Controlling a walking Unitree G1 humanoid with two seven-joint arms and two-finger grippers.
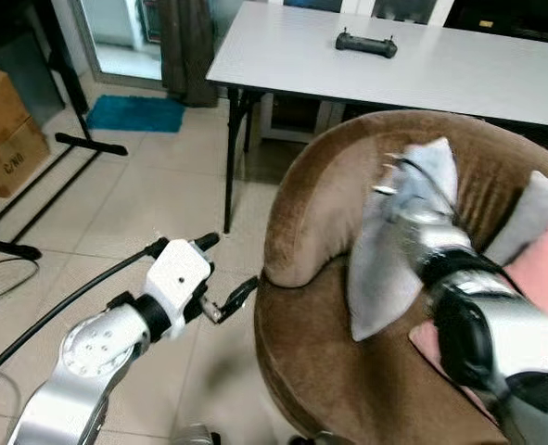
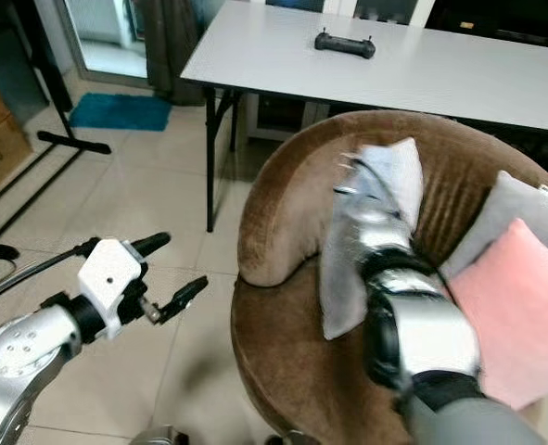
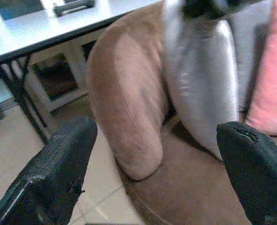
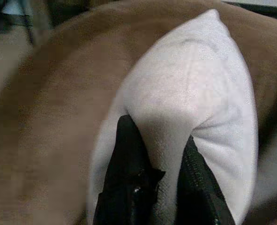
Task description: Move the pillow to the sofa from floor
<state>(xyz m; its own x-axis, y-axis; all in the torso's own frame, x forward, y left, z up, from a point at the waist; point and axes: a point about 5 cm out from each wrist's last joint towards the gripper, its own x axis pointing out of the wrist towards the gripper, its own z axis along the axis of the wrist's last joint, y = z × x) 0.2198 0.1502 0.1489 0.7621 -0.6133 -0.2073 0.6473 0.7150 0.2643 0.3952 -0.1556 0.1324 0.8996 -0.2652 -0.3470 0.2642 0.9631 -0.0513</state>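
The grey pillow (image 1: 394,250) is standing on edge in the centre-right of the head views, its long axis running from the upper right down to the lower left, its lower corner resting on the seat of the brown sofa (image 1: 320,204) and its top leaning toward the backrest. The right gripper (image 4: 152,159) is pinching a fold of the pillow between its 2 fingers, narrow, with fabric bulging up between them. That arm is reaching up from the lower right of the frame, right over the seat, so it is plainly the nearer one. The left gripper (image 1: 220,278) is hanging wide and empty at lower left, outside the sofa's armrest, over the tiled floor (image 1: 134,204). 2 other cushions, 1 grey (image 2: 505,222) and 1 pink (image 2: 515,306), are sitting at the right edge. Judging by this, releasing is what remains.
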